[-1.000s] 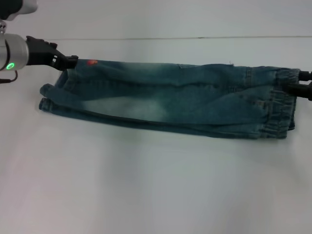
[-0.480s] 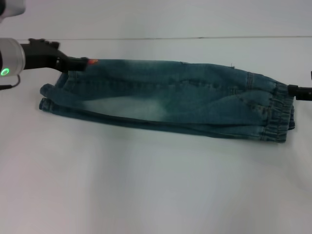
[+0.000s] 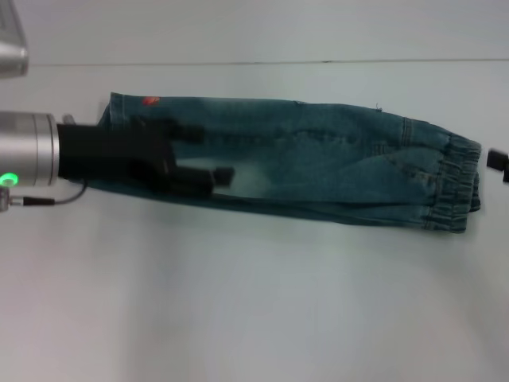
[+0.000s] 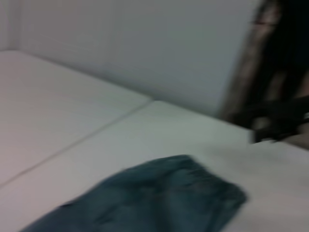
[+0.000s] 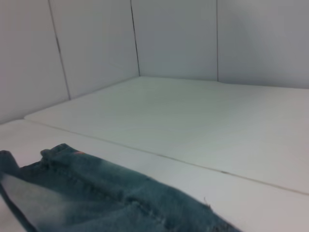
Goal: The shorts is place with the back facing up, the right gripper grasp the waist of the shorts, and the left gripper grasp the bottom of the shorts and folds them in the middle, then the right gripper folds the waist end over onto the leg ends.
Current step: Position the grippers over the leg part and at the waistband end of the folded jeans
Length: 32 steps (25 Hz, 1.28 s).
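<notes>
The shorts [image 3: 334, 163] lie flat as a long band across the white table, doubled lengthwise. Their ruffled waist [image 3: 457, 183] points right. The leg ends [image 3: 119, 111], with the small orange patch [image 3: 149, 101], point left. My left gripper [image 3: 207, 153] hovers over the leg half, open, with nothing between its fingers, and hides the near hems. Only a black tip of my right gripper [image 3: 498, 161] shows at the right edge, just clear of the waist. The left wrist view shows the shorts [image 4: 159, 198]. The right wrist view shows the shorts [image 5: 96, 193] from the waist side.
The white table [image 3: 254, 302] stretches wide in front of the shorts. A seam line [image 3: 318, 61] runs across it behind them, and pale walls [image 5: 174, 34] stand beyond. A dark blurred shape [image 4: 280, 111] shows past the waist in the left wrist view.
My left gripper has let go of the far leg hem and swung in over the leg half, open. The right gripper has drawn back from the waist toward the right edge.
</notes>
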{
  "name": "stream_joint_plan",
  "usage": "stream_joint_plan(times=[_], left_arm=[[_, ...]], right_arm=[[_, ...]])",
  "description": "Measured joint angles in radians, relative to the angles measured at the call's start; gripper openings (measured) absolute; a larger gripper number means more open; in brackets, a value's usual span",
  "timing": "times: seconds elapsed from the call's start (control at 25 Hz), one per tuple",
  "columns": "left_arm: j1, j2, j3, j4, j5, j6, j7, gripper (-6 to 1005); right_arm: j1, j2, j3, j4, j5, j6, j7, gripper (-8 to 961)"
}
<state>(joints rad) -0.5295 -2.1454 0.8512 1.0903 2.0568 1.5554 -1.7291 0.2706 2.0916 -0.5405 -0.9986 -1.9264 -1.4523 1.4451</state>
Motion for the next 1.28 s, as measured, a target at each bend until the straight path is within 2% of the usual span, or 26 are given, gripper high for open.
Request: stream_joint_plan(times=[0.08, 0.16, 0.56, 0.8, 1.04, 1.28], left_arm=[[0.001, 0.000, -0.009, 0.000, -0.014, 0.072, 0.016, 906], [0.007, -0.002, -0.024, 0.002, -0.020, 0.092, 0.025, 905], [0.014, 0.003, -0.038, -0.011, -0.012, 0.090, 0.039, 906], [0.017, 0.004, -0.038, -0.014, -0.011, 0.085, 0.039, 908], [0.020, 0.002, -0.038, -0.015, -0.008, 0.064, 0.036, 907], [0.023, -0.002, -0.037, -0.017, -0.007, 0.055, 0.034, 906]], right_arm=[[-0.024, 0.000, 0.001, 0.045, 0.029, -0.004, -0.055, 926], [-0.036, 0.000, 0.012, 0.098, 0.044, -0.004, -0.109, 926], [-0.062, 0.004, 0.151, 0.393, 0.069, 0.000, -0.465, 925], [-0.066, 0.003, 0.244, 0.563, 0.070, 0.051, -0.664, 924], [-0.040, 0.002, 0.263, 0.646, 0.070, 0.115, -0.725, 923], [-0.011, 0.000, 0.258, 0.662, 0.066, 0.133, -0.729, 922]])
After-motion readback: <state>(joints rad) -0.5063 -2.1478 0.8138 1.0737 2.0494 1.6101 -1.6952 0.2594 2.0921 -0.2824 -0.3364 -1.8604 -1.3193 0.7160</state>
